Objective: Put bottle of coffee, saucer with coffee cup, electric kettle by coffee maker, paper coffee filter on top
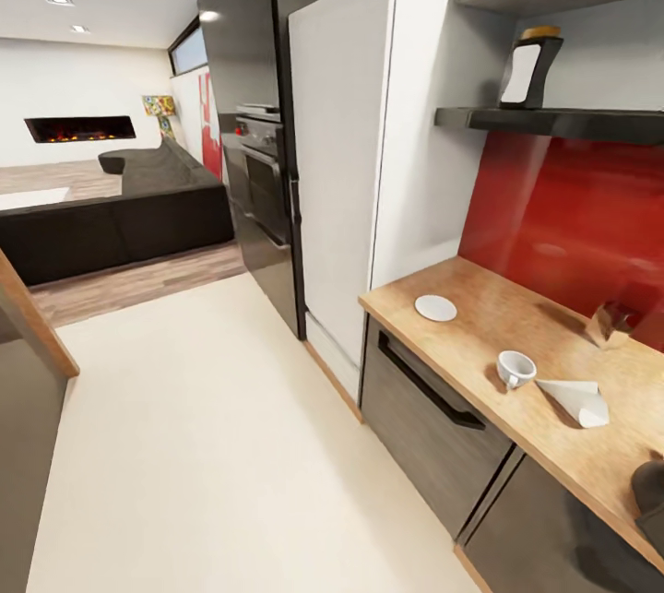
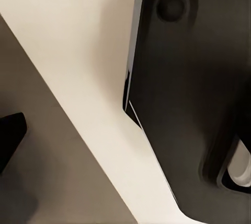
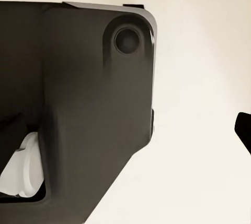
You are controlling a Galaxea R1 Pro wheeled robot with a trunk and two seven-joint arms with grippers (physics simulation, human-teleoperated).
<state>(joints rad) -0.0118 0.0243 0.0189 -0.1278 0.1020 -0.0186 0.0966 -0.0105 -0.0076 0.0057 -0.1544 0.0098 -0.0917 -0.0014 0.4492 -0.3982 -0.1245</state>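
- On the countertop [image 1: 480,298], the saucer [image 1: 435,307], the coffee cup [image 1: 515,368] and the paper coffee filter [image 1: 576,399] are seen apart.
- How far either gripper is opened cannot be told.

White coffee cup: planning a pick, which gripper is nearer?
Likely right: the white coffee cup sits on the wood-look countertop at the robot's right; both wrist cameras face the floor beside the base.

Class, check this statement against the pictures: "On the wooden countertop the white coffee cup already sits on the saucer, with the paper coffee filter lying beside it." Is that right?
Not quite. In the head view the coffee cup stands directly on the countertop, apart from the empty saucer, which lies further along toward the tall white cabinet. The rest holds: the paper coffee filter does lie beside the cup.
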